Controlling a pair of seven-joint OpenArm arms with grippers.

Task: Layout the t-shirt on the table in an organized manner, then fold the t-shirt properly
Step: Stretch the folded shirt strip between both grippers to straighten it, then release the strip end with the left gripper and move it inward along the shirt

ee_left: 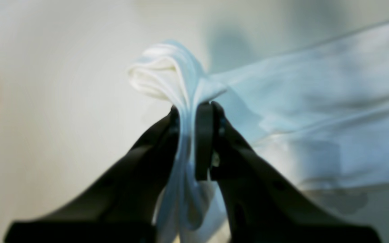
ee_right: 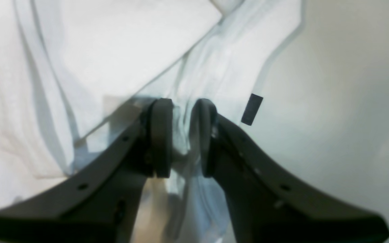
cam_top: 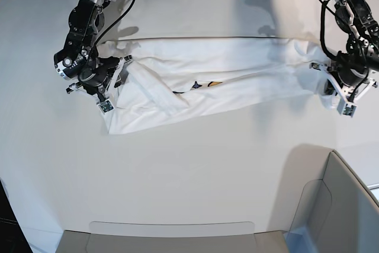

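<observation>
fingers (ee_left: 204, 135) pinching t-shirt (cam_top: 225, 69), both ends

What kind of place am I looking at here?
Probably a robotics lab or test bench rather than a home: a bare white table, two cabled robot arms with the left gripper and right gripper pinching opposite ends of a t-shirt, and nothing domestic around.

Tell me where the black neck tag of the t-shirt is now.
In the right wrist view, the black neck tag sits at the t-shirt edge, just right of the right gripper.
</observation>
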